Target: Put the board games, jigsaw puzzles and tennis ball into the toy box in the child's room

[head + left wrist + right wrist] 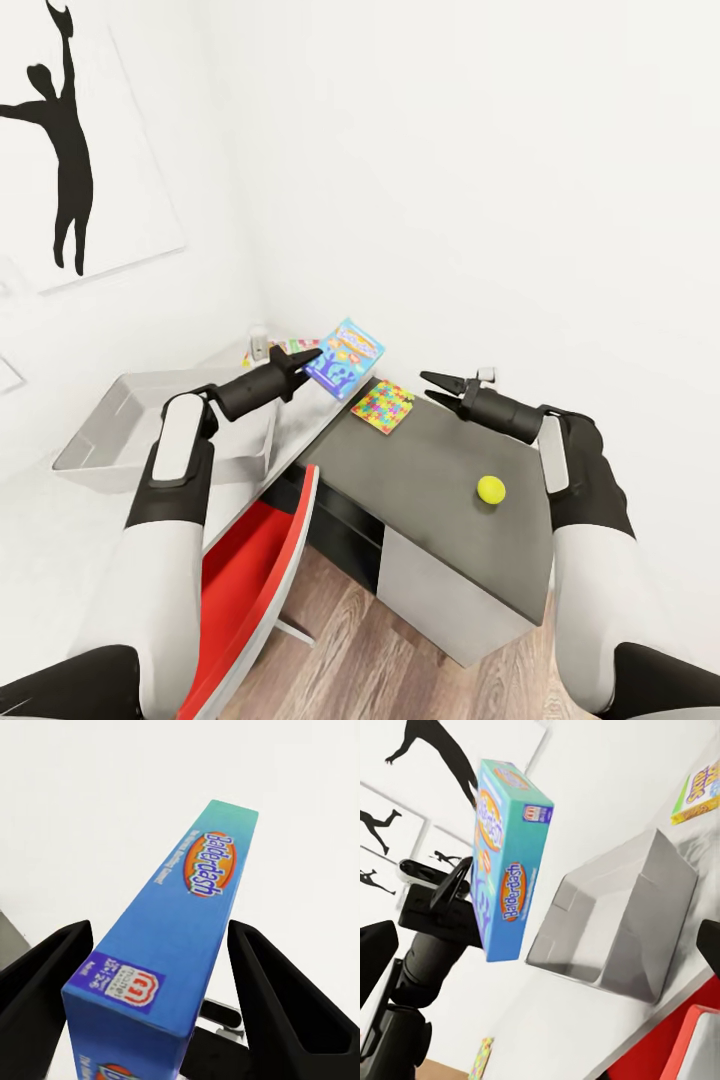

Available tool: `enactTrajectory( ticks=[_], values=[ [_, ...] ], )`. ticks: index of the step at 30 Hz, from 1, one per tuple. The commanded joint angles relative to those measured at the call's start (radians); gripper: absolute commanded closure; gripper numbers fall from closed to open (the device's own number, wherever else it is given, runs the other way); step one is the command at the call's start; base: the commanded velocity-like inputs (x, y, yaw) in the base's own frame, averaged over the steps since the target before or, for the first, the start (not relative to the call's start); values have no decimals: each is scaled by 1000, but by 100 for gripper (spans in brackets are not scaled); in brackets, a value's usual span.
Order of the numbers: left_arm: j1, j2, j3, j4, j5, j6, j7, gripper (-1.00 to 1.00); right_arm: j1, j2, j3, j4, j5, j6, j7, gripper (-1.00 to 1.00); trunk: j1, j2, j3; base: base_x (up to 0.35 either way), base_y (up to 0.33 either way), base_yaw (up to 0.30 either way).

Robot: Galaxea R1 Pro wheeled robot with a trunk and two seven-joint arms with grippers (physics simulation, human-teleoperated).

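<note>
My left gripper (305,358) is shut on a blue board game (346,357) lettered "Balderdash" and holds it tilted in the air, past the far end of the grey toy box (100,472). In the left wrist view both fingers (289,994) press the sides of the board game (172,937). A jigsaw puzzle (383,406) and the tennis ball (490,488) lie on the table's dark lower top (430,460). My right gripper (426,385) hangs open beside the puzzle. In the right wrist view the Skip-Bo game (697,791) lies on the desk beyond the toy box (615,922).
A red chair (255,575) stands at the desk under my left arm. White walls close in behind the desk, one with a black silhouette picture (65,140). Wood floor (380,650) runs in front of the pale cabinet.
</note>
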State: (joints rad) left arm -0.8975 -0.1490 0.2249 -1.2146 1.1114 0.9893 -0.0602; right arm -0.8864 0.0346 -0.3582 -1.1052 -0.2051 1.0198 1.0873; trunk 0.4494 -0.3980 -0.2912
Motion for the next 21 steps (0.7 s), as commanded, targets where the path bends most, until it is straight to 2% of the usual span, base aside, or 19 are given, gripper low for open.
enactTrajectory(
  ticks=[1, 7, 10, 11, 17, 21],
  values=[
    [-1, -1, 3, 3, -6, 6, -6, 100, -1, 1, -3, 0, 4, 2, 5, -100, 1, -2, -2, 0, 0, 0],
    [2, -4, -8, 33, -5, 5, -8, 100, -1, 1, -1, -1, 1, -6, 10, -100, 1, -2, -2, 0, 0, 0],
    [2, -5, -46, 70, 7, -2, -10, 100, 0, 2, 1, -1, -1, -14, 13, -100, 1, -2, -2, 0, 0, 0],
    [2, -5, -46, 70, 7, -2, -10, 100, 0, 2, 1, -1, -1, -14, 13, -100, 1, -2, -2, 0, 0, 0],
    [-1, -3, -129, 124, 82, -42, -10, 100, 1, 3, 3, -1, -2, -46, 15, -100, 1, -2, -2, 0, 0, 0],
    [-3, -3, -173, 137, 103, -64, -8, 100, 1, 4, 3, -1, -1, -54, 15, -100, 1, -2, -2, 0, 0, 0]
  ],
)
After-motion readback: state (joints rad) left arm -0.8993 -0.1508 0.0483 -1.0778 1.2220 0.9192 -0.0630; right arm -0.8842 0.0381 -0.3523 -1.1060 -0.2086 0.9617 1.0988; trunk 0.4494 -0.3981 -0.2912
